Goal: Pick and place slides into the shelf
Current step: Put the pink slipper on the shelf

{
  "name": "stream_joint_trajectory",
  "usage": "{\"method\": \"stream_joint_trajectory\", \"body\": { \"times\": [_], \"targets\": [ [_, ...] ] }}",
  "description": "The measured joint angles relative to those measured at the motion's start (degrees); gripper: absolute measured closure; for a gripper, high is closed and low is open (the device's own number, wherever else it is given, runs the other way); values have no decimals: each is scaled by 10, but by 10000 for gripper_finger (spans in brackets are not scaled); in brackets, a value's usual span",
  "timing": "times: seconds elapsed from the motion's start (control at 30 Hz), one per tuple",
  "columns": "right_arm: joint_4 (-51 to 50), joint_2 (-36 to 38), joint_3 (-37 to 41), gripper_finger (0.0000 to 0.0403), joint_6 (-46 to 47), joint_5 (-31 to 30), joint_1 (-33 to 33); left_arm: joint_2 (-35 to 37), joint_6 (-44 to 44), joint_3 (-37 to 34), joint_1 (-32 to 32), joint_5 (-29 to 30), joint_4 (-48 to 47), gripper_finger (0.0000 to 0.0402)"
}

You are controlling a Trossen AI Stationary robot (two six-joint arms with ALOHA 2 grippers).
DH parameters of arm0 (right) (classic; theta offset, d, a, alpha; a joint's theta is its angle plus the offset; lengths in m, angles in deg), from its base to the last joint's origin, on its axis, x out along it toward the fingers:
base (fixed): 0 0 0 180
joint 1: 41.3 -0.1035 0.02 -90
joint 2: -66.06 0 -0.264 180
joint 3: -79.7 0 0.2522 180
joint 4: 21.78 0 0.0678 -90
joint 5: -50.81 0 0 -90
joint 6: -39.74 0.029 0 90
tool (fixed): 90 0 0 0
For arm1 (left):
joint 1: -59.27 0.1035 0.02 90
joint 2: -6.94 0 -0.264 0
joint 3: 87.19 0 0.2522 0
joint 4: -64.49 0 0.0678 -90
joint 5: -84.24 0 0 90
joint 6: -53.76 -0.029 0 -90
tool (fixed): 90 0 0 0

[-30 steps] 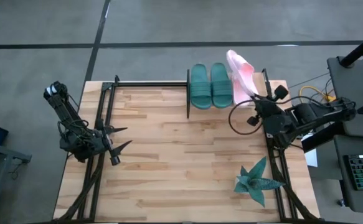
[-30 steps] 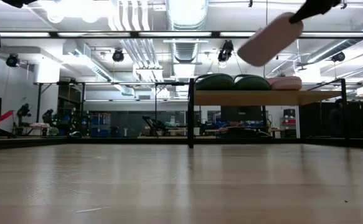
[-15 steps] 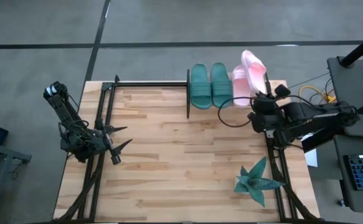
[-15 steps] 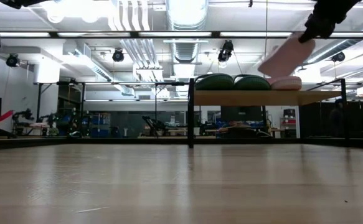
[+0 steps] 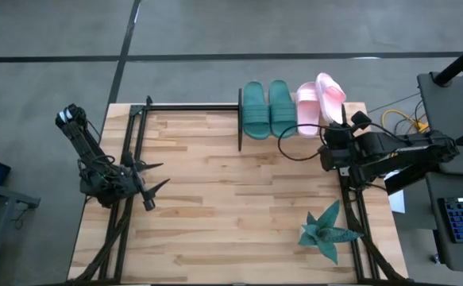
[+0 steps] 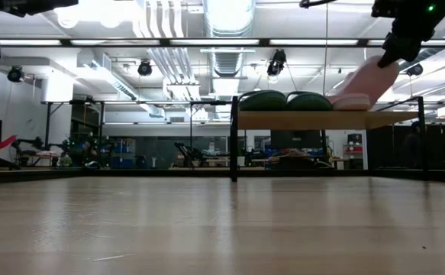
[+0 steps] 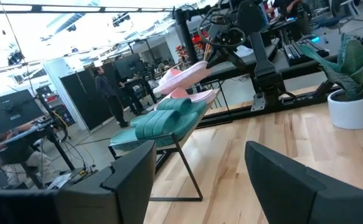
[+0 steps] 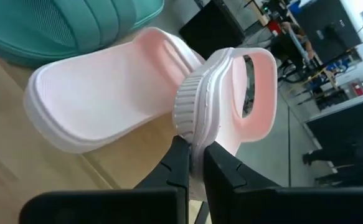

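Observation:
The shelf (image 5: pixel 288 135) stands at the table's far edge, right of the middle. Two teal slides (image 5: pixel 268 109) and one pink slide (image 5: pixel 306 111) lie side by side on it. My right gripper (image 5: pixel 332 129) is shut on a second pink slide (image 5: pixel 329 94), which hangs slanted over the shelf's right end, right beside the resting pink slide (image 8: pixel 100 106). Whether the two pink slides touch I cannot tell. My left gripper (image 5: pixel 150 176) waits open at the table's left edge, nothing between its fingers (image 7: pixel 131 180). My right gripper pinches the pink slide's near end (image 8: pixel 197 142), just below its ribbed strap (image 8: pixel 193 99), between its two fingers (image 8: pixel 180 163). The fingers come from the table's right side, slanting downward. The slide is turned on its edge, its far end (image 6: pixel 343 90) tipped down toward the shelf board.
A teal star-shaped plant (image 5: pixel 326 230) in a white pot (image 7: pixel 354 106) stands near the table's right front corner. Black frame rails (image 5: pixel 132 135) run along the left and right edges. A black cable (image 5: pixel 291 151) loops beside the right arm. Bare wood (image 5: pixel 231 206) fills the middle.
My right gripper has sunk and swung toward the table's right edge, still shut on the pink slide. The slide, earlier high and slanting across the shelf, has come down and turned to lie along the resting pink slide at the shelf's right end.

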State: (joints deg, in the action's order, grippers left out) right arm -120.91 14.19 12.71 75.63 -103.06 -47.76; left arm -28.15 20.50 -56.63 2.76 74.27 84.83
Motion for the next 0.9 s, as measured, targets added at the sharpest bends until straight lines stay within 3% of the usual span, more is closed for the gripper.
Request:
{"method": "stream_joint_trajectory", "body": {
  "times": [0.2, 0.4, 0.57, 0.9],
  "targets": [
    [3, 1, 0, 391, -1, 53, 4, 0, 1, -14, 0, 3, 19, 171],
    [-4, 1, 3, 391, 17, 149, 21, 0, 14, -15, 0, 3, 20, 171],
    [-42, -3, 9, 391, 69, 150, 21, 0, 14, -15, 0, 4, 20, 171],
    [-48, -35, 0, 391, 72, 129, 21, 14, 14, -15, 0, 4, 21, 171]
  ]
}}
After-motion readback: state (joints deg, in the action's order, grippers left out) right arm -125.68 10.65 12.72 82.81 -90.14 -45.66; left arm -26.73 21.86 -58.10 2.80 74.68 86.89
